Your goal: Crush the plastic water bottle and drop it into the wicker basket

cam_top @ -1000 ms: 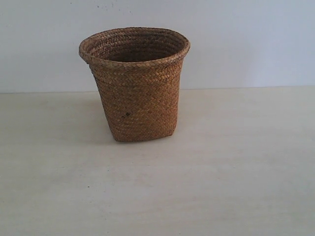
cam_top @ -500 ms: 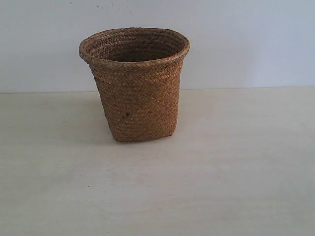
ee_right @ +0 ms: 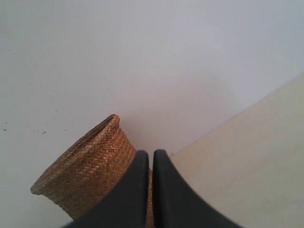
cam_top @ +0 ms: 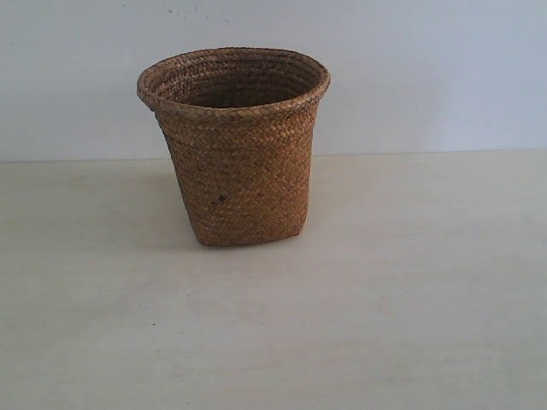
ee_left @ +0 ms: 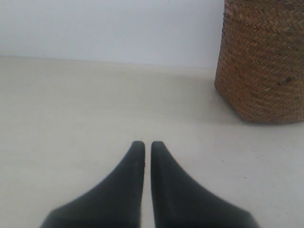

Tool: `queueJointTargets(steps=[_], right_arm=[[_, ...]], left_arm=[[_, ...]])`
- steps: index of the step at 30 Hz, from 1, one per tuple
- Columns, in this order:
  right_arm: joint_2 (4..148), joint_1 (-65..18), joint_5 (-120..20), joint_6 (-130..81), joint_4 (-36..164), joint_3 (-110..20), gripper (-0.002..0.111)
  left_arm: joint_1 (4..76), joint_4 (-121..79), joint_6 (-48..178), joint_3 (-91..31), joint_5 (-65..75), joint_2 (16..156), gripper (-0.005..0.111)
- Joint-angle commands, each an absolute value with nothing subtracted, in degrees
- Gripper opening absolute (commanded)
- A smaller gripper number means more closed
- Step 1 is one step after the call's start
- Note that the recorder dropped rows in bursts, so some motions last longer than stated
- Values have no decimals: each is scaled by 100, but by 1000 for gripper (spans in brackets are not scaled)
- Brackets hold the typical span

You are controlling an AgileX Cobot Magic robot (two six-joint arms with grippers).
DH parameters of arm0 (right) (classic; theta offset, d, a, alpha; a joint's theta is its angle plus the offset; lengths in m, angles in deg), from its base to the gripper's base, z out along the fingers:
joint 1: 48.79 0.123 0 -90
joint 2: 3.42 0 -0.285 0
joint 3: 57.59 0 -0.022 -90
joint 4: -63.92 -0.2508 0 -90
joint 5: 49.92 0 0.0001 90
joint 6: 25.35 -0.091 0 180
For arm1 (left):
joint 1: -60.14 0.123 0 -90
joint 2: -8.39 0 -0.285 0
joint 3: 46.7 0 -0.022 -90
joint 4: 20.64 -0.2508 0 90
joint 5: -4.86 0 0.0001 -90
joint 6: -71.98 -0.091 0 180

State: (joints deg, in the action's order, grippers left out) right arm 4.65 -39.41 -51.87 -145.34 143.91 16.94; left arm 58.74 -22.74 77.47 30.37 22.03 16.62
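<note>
Both the left gripper [ee_left: 147, 145] and right gripper [ee_right: 151, 154] are pressed together, holding nothing. The tall brown woven wicker basket [cam_top: 239, 171] stands ahead of each on the pale tabletop [cam_top: 410, 299]. The plastic water bottle shows in no view; locate it before opening to squeeze.

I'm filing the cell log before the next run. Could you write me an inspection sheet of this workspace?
Surface: pale table, with the basket standing on it.
Job's things: wicker basket upright, small dark spot on its side; plastic water bottle in no view.
Clutter: nothing seen.
Grippers: left gripper jaws shut, holding nothing; right gripper jaws shut, holding nothing.
Cables: nothing seen.
Surroundings: plain white wall behind the table.
</note>
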Motion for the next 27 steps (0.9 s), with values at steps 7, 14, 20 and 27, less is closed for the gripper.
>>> queueJointTargets(steps=[7, 14, 20, 27], right_arm=[[437, -3965, -5647, -13792, 13627, 1715, 0], [437, -3965, -4960, -8245, 9891, 1715, 0], [437, -3965, -5057, -5017, 7147, 1935, 0], [437, -3965, -5841, -4422, 7118, 1963, 0]], left_arm=[[5896, -2306, 7799, 3052, 2211, 1654, 4], [5896, -2306, 7799, 3052, 2156, 1654, 4], [5896, -2306, 7799, 3052, 2145, 1654, 4], [5896, -2306, 7799, 3052, 2145, 1654, 4]])
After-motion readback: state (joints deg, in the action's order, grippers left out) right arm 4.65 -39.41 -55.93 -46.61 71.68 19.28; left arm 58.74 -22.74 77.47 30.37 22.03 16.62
